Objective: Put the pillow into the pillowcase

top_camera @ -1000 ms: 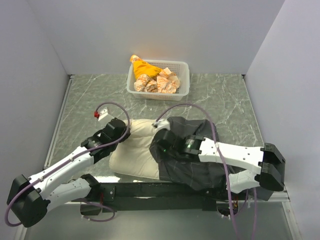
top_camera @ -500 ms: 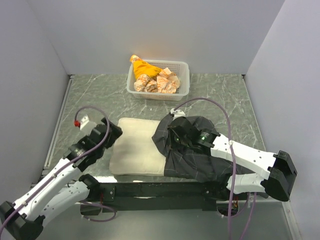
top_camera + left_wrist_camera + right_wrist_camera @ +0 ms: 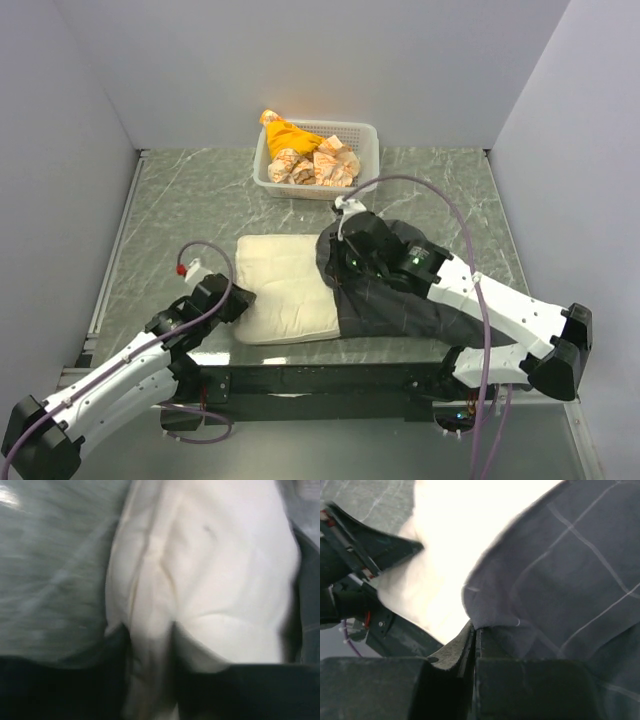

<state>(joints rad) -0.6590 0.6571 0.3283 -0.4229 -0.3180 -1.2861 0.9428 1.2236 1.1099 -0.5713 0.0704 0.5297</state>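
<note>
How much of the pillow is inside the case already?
Done: the right end of the pillow is tucked inside the case, so roughly half is covered. In hand: the right gripper is shut on the case's open edge, and the left gripper is closing on a fold at the pillow's bare end. Left: the cream half that shows must go in too.

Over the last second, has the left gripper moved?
Yes. The left gripper has pulled back toward the robot, farther from the white plastic mesh basket, to the soft cream pillow's near-left corner.
</note>
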